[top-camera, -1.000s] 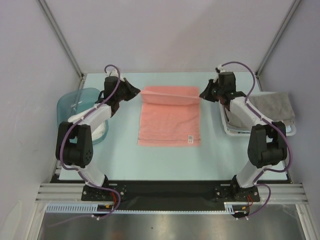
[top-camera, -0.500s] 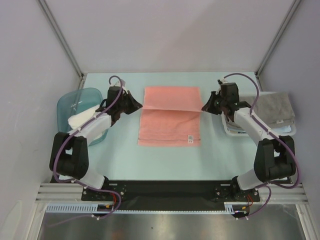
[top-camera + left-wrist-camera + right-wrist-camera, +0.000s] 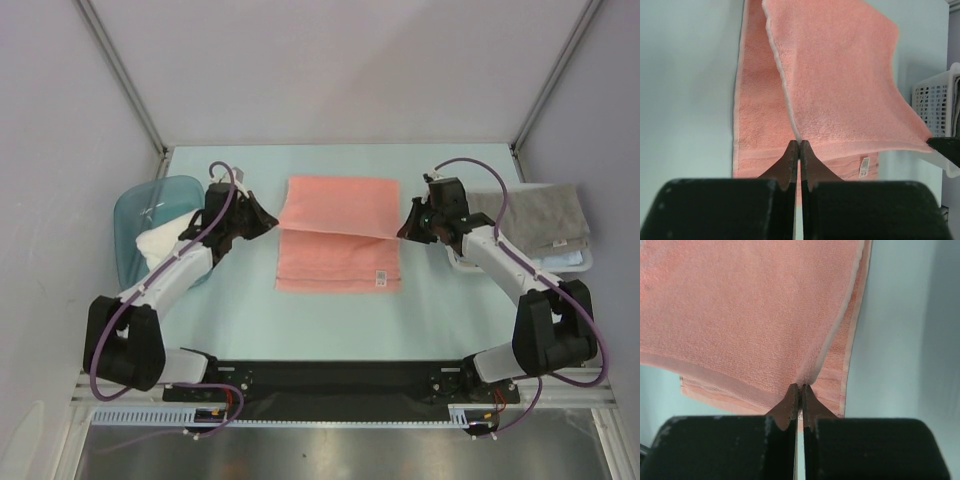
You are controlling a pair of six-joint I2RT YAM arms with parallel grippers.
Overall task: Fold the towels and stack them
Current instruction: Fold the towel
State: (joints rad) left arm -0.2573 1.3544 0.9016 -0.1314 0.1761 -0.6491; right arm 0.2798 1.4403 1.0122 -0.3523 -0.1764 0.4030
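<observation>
Salmon-pink towel (image 3: pixel 338 235) at centre of tabletop (image 3: pixel 240 310): terry pile, pale hem, small white label at near right corner. Far half lifted clear and hanging over near half, sagging between corners. Left jaws clamped on its far left corner, right jaws on its far right corner.

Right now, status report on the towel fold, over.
Left gripper, right gripper shut on pink towel, far corners. Far half held above near half. Nothing lying on it.
</observation>
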